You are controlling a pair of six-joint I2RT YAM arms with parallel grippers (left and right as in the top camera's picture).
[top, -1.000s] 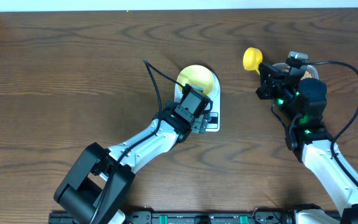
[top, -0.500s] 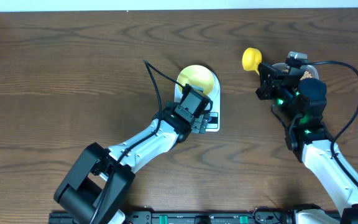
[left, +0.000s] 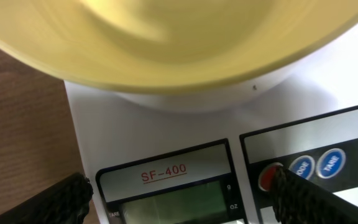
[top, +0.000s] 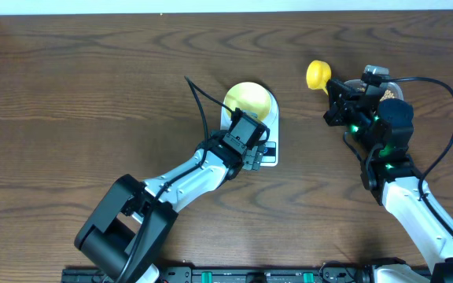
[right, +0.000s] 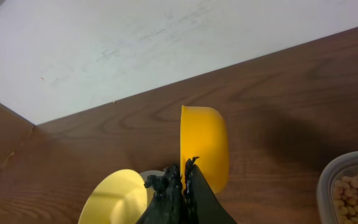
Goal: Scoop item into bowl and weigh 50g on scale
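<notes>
The left claw (top: 254,145) hangs nearest, low over the front of the white flat rectangular digital scale (top: 270,157). Its 2 fingers (left: 64,199) are spread wide to either side of the grey LCD screen (left: 166,200) and pinch nothing. The round buttons (left: 302,167), 1 red and 2 blue, sit right of the screen. I cannot tell whether a fingertip touches the panel.

Just beyond, the small round pale yellow-green bowl (top: 250,100) stands on the scale's far half, and no beans show in it from overhead. It looks light and smooth-bottomed, so a knock would likely slide it across the platform.

To the right, well apart across the dark wooden tabletop (top: 93,86), the right claw (top: 333,93) is pressed together on the handle of a yellow plastic scoop (top: 318,75). Its cup points far and left, and I see no load in it. The handle seems the right place to hold it: the scoop looks stiff and light, and a grip there keeps the fingers out of the cup.

The small round beige-tan beans (right: 355,194) lie in a clear rounded plastic tub (right: 328,177) just right of that claw. They look hard, smooth and very light singly. They would probably roll and scatter, and they are too small to pinch. They are best carried in a level scoop and tipped out a few at a time as the reading nears 50 g.
</notes>
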